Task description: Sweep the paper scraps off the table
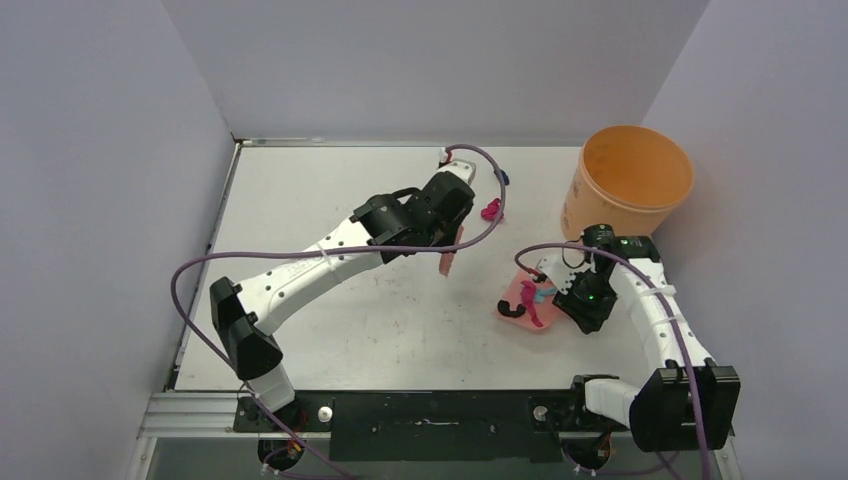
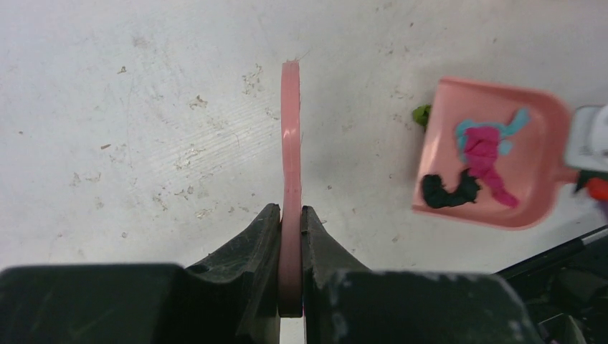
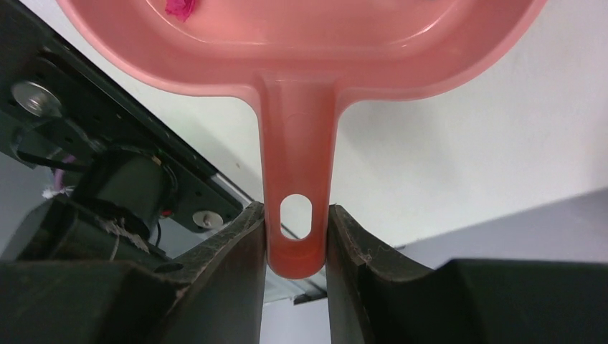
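Note:
My left gripper (image 1: pixel 452 236) is shut on the pink hand brush (image 1: pixel 448 262), held over the middle of the white table (image 1: pixel 320 190). In the left wrist view the fingers clamp the brush's thin edge (image 2: pixel 290 165). A magenta scrap (image 1: pixel 491 210) lies just right of the left gripper. My right gripper (image 1: pixel 563 297) is shut on the handle (image 3: pixel 297 179) of the pink dustpan (image 1: pixel 527 302). The pan (image 2: pixel 538 165) holds magenta (image 2: pixel 487 161), cyan and dark scraps (image 2: pixel 448 192). A green scrap (image 2: pixel 421 115) lies at the pan's far edge. A magenta bit (image 3: pixel 179 8) shows in the pan.
An orange bucket (image 1: pixel 630 180) stands at the back right, just behind the right arm. A small dark blue bit (image 1: pixel 504 179) sits by the left arm's purple cable. Grey walls close in the table at the back and both sides.

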